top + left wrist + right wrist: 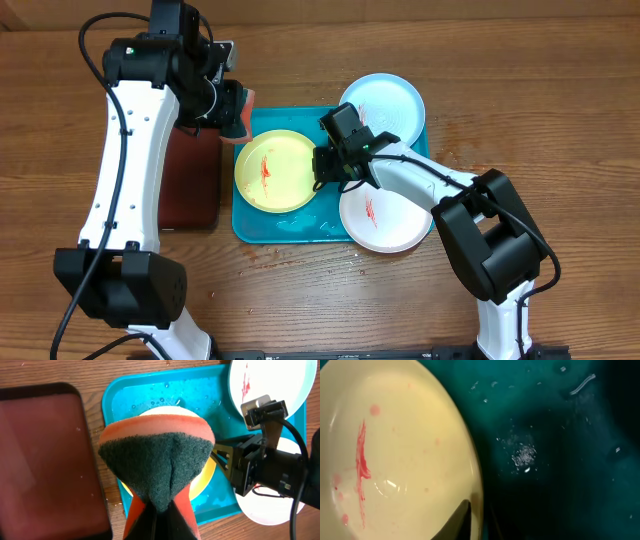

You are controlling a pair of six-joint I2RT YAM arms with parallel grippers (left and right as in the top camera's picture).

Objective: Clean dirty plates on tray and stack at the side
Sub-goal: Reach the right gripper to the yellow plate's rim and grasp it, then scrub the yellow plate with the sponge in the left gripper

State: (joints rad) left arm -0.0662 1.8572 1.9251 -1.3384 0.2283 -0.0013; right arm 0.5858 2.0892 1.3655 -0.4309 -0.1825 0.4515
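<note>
Sponge clamped in the left gripper hovers just beyond the yellow plate, toward the far edge of the table, while the right gripper pinches its right-hand rim.

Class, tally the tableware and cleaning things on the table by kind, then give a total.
Plates: 3 (yellow-green plate, light blue plate, white plate)
Trays: 2 (turquoise tray, dark red tray)
Sponge: 1
Total: 6
</note>
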